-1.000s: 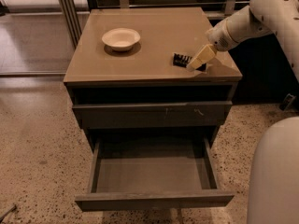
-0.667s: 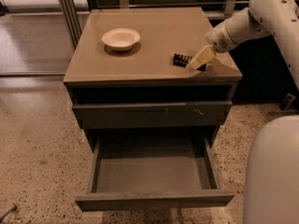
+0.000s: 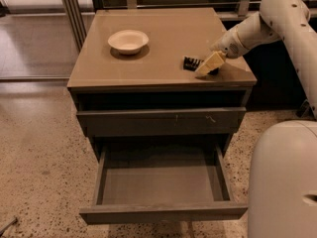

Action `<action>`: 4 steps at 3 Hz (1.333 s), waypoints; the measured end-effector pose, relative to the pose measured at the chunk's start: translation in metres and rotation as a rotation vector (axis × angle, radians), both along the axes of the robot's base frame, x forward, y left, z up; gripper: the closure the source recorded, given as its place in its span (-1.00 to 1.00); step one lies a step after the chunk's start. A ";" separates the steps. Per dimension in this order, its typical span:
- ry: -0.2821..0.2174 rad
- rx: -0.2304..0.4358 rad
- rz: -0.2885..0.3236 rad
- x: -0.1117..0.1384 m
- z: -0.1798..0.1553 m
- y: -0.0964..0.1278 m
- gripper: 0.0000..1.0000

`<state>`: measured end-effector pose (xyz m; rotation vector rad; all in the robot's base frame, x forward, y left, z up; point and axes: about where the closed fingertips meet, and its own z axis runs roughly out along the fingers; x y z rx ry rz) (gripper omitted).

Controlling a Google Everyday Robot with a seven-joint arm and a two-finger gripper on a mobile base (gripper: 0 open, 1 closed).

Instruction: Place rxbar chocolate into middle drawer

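Observation:
The rxbar chocolate [image 3: 190, 63], a small flat black bar with white markings, lies on the cabinet top [image 3: 163, 29] near its right front corner. My gripper [image 3: 209, 65] reaches in from the right and sits low at the bar's right end, covering part of it. The middle drawer [image 3: 163, 213] is pulled out at the bottom of the cabinet, with a plain front panel and nothing in its grey inside.
A white bowl [image 3: 128, 40] stands on the cabinet top at the left. A shut grey drawer front with pale scratches [image 3: 161, 121] sits above the open drawer. My white arm [image 3: 277, 14] and base [image 3: 285, 182] fill the right side. Speckled floor lies around.

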<state>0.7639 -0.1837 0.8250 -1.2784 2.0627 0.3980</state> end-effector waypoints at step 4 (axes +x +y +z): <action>0.082 -0.015 0.005 0.002 -0.011 0.000 0.43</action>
